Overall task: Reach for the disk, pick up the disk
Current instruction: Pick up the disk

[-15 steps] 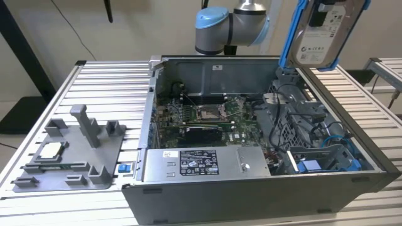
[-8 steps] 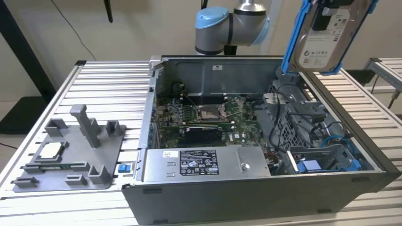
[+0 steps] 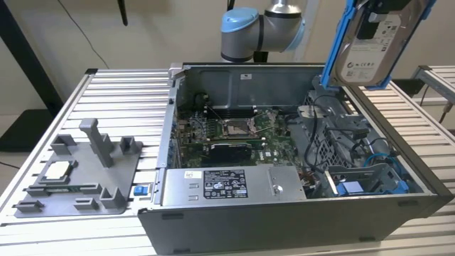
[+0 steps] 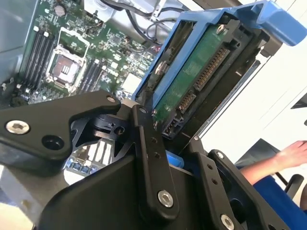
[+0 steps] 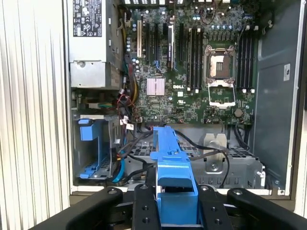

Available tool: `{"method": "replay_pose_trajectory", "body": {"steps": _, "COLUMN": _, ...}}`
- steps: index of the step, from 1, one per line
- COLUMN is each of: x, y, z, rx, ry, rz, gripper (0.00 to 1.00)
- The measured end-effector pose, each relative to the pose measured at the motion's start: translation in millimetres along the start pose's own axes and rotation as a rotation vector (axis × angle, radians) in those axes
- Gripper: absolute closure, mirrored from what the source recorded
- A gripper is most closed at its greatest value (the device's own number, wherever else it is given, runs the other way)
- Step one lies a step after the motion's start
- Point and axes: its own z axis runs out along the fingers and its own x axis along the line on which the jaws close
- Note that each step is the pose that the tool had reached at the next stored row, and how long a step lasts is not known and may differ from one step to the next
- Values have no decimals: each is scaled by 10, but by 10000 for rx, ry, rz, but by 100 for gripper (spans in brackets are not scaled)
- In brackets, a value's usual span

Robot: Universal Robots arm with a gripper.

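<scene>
The gripper (image 4: pixel 165 143) has its black fingers (image 5: pixel 142 211) clamped on the disk (image 3: pixel 373 45), which hangs high above the open computer case (image 3: pixel 284 224), at the exterior view's right. From left: its bright blue bracket edge, then the silver-grey face with a white label, tilted slightly.

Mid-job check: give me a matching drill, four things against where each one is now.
Things:
1. disk
2. chip
3. blue clip
4. power supply

Places:
A. on the grey fixture
B. held up above the open case, gripper shut on it
C. inside the case, along its near wall
D. on the table beside the fixture

Pairs: 1-B, 2-A, 3-D, 4-C
</scene>
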Motion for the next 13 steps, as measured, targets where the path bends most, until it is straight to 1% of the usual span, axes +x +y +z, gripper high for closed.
{"method": "replay_pose_trajectory", "body": {"steps": 8, "x": 97, "y": -2, "z": 21, "rx": 0, "ry": 12, "rz": 0, "gripper": 100}}
{"method": "replay_pose_trajectory", "body": {"steps": 13, "x": 182, "y": -3, "z": 35, "rx": 1, "ry": 15, "rz": -1, "gripper": 100}}
